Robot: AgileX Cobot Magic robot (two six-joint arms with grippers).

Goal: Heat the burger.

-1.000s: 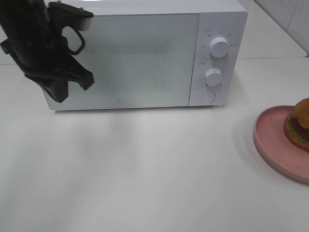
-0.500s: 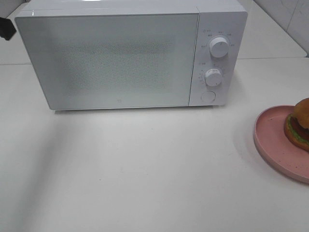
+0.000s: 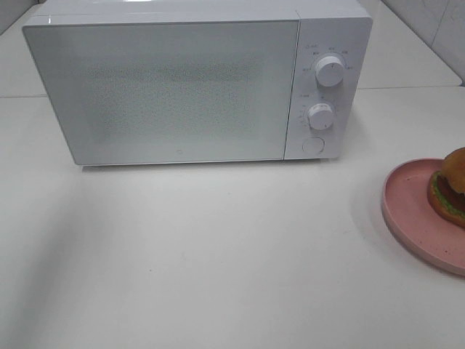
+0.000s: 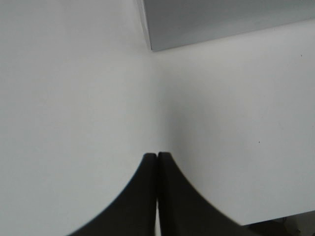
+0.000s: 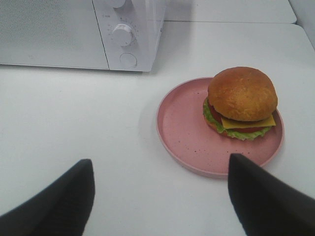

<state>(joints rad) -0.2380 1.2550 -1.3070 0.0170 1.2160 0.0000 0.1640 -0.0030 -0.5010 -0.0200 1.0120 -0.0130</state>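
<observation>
White bench (image 3: 218, 254) fills all views, pale tiled wall just visible at the far right corner. Boxy white microwave oven (image 3: 196, 83) sits at the back, frosted door shut, two round knobs and a button on its right panel.

The round burger with glossy golden-brown bun, lettuce, tomato and cheese (image 5: 241, 103) sits upright on the pink speckled plate (image 5: 187, 132), toward the plate's far side from the microwave, well apart from the oven on the right of the bench.

Left gripper (image 4: 157, 162): jaws pressed together, holding nothing, over bare bench near the microwave's corner. Right gripper (image 5: 160, 191): jaws wide, empty, hovering short of the plate.

Risks, as I judge them:
- Door is closed. Carrying the burger over first means nowhere to put it.
- Squeezing the bun directly could shear the layers apart; gripping the plate rim looks safer.
- Shallow plate, so a tilt in transit could slide the burger off.

Orientation: burger is round, no real long axis; stack axis vertical, bun on top. Cheese edge faces the right wrist camera.
</observation>
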